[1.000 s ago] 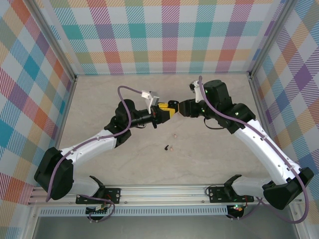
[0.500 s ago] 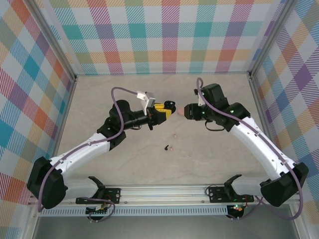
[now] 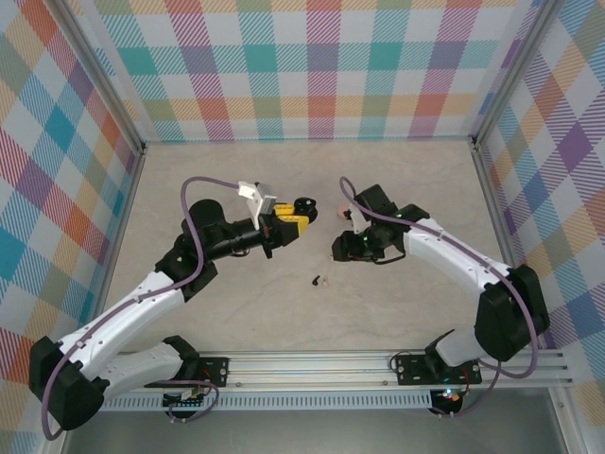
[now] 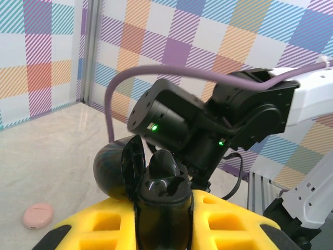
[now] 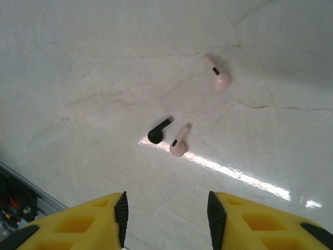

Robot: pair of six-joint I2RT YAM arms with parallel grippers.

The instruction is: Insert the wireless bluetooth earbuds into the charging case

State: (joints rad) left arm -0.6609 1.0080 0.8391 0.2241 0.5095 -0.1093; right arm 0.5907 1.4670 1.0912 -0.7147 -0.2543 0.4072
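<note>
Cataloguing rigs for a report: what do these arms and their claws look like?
The left arm and right arm have white links, black joint housings and a purple cable each. The left claw and right claw have chunky yellow fingers with recessed pockets; black inner pads line the right's.

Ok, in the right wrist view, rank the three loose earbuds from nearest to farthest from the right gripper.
From the right gripper:
1-2. Black earbud and the adjacent pink earbud on its right, centre: too close to call.
3. Lone pink earbud, upper right.
</note>
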